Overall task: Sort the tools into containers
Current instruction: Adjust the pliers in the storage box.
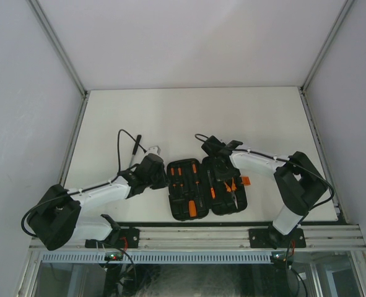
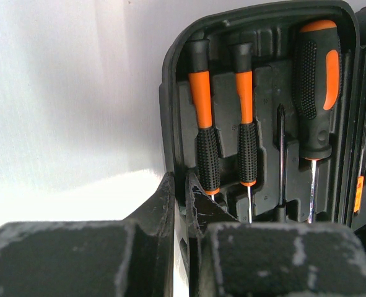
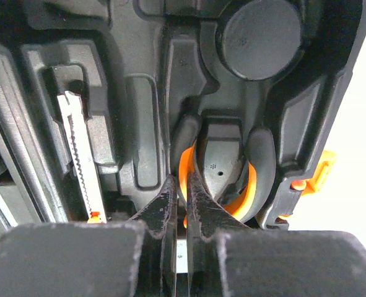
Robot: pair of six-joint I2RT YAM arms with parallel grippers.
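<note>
The black tool case (image 1: 198, 210) lies open near the front edge, and its left half holds orange-and-black screwdrivers (image 1: 184, 179). My left gripper (image 1: 160, 173) is at the case's left side. In the left wrist view its fingers (image 2: 179, 179) are shut on the case's left wall (image 2: 170, 111), beside two thin screwdrivers (image 2: 202, 117) and a thick one (image 2: 317, 80). The pliers (image 1: 231, 189) lie in the right half. My right gripper (image 1: 215, 150) is over that half's far end. Its shut tips (image 3: 181, 182) rest by the pliers' orange handle (image 3: 248, 198), with nothing between them.
A thin dark tool (image 1: 135, 148) lies loose on the white table (image 1: 189, 117), left of the case and just beyond my left wrist. The case's orange latch (image 3: 319, 173) sticks out on its right side. A toothed white blade (image 3: 80, 154) sits in a slot left of the pliers.
</note>
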